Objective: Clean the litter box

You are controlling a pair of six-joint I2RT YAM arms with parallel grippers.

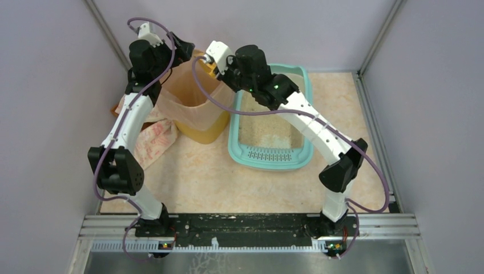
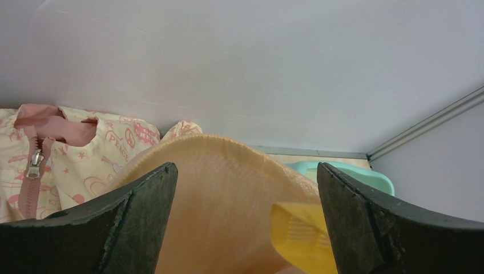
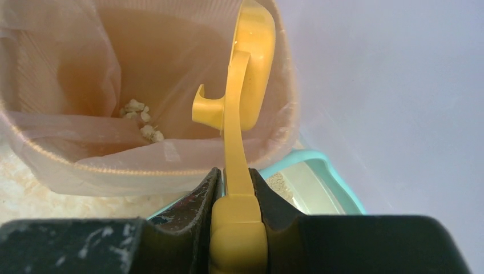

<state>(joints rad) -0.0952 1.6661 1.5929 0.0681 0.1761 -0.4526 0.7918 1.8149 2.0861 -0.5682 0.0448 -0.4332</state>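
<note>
— While your right gripper [image 3: 237, 185] is clamped on the handle of the yellow litter scoop [image 3: 251, 74], you have both fingers pressing it from the two sides, and the handle goes straight out from between them.

— Correct. Your scoop head is turned on its edge and hangs at the open mouth of the peach bag liner [image 3: 63, 154], close to the rim on the right side of the wrist view. Down in the bag you can see some small pale clumps [image 3: 140, 120].

— And your left gripper [image 2: 245, 171]?

— It is spread wide and holds nothing. You have it at the far left part of the yellow bin [image 1: 202, 134], which carries the liner. Between its fingers you see the liner rim, and one corner of the scoop low on the right.

— Where is the litter box [image 1: 268, 164] for you?

— It stands on the table [image 1: 188, 182] just beside the bin, on its right; I cannot tell if the two are touching. Its slotted grille is at the near end, toward your arm bases, and beige litter [image 1: 262, 134] covers the floor behind the grille. Your right arm reaches across above it.

— One more thing: a cream cloth [image 2: 85, 165] with pink print and a pink zipper lies left of the bin, partly under your left arm in the top view.
</note>
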